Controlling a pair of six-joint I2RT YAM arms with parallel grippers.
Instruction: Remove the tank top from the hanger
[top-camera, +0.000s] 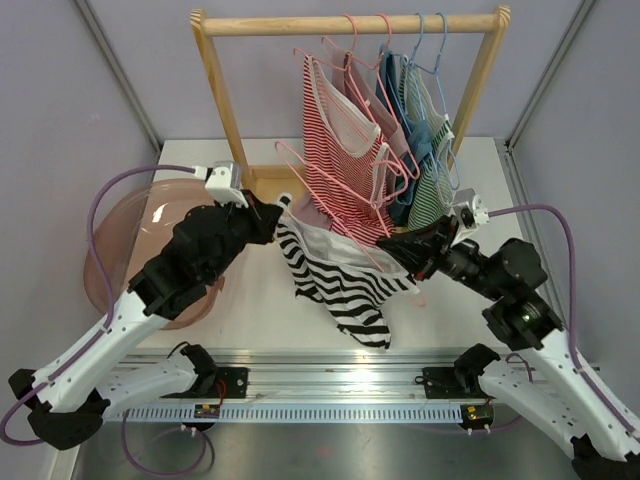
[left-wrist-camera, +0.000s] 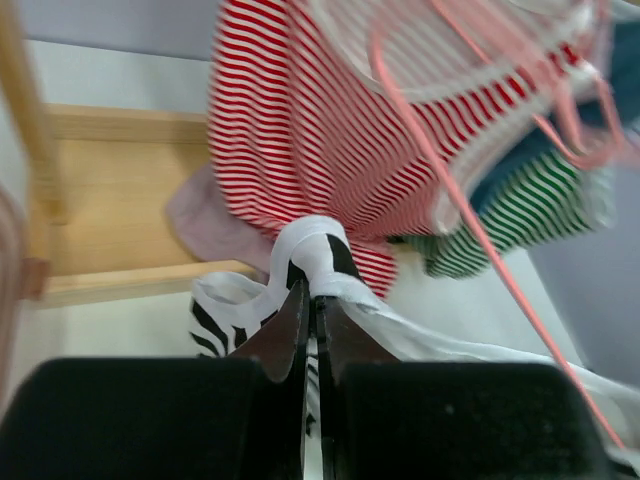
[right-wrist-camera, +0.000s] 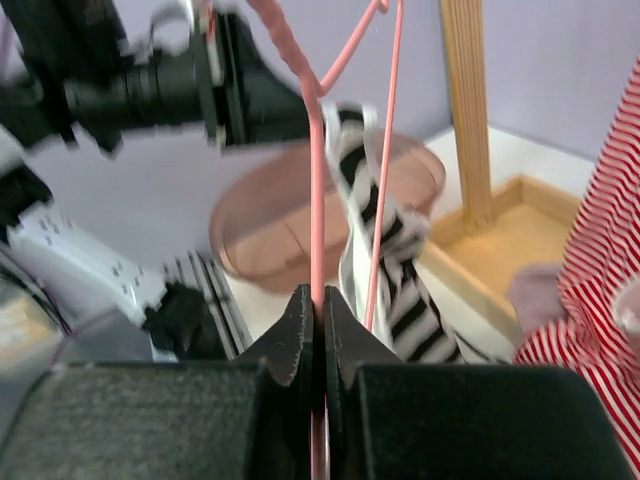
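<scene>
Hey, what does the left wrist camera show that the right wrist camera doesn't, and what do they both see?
Only the left wrist view: a green-and-white striped garment. Only the right wrist view: the right fingers shut on the thin pink wire hanger. Both: the left fingers shut on the white strap of the black-and-white striped tank top, the red-and-white striped top and the light wooden rack.
</scene>
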